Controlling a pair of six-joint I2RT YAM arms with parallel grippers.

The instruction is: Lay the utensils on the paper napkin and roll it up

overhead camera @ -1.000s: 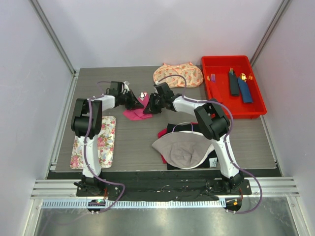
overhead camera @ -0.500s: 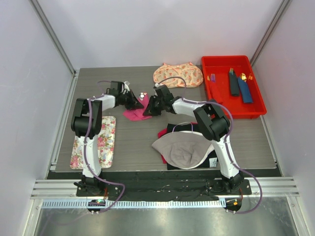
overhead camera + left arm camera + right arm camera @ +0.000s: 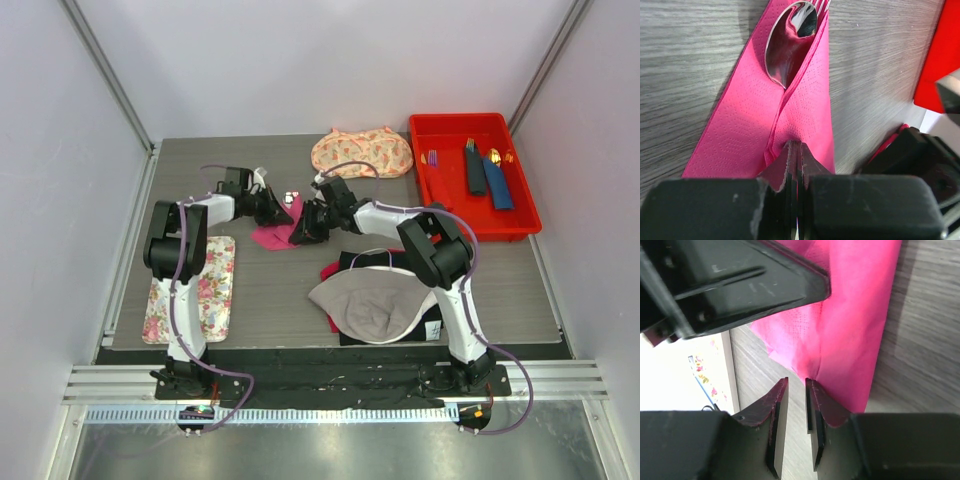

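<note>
The pink paper napkin lies folded over on the grey table between my two grippers. The silver utensils stick out of its far end. In the left wrist view a shiny spoon bowl with fork tines behind it sits inside the fold of the napkin. My left gripper is shut, pinching a ridge of the napkin at its near end. My right gripper has a narrow gap with nothing in it; its right fingertip touches the napkin's edge. The left gripper's black body is just above.
A red tray at the back right holds navy and blue napkin rolls and gold and purple utensils. A floral mat lies at the front left. An orange patterned cloth lies at the back. A grey cloth lies near the right arm.
My right gripper has shifted a little left and nearer, along the napkin's edge. The left gripper keeps its hold and has barely moved.
</note>
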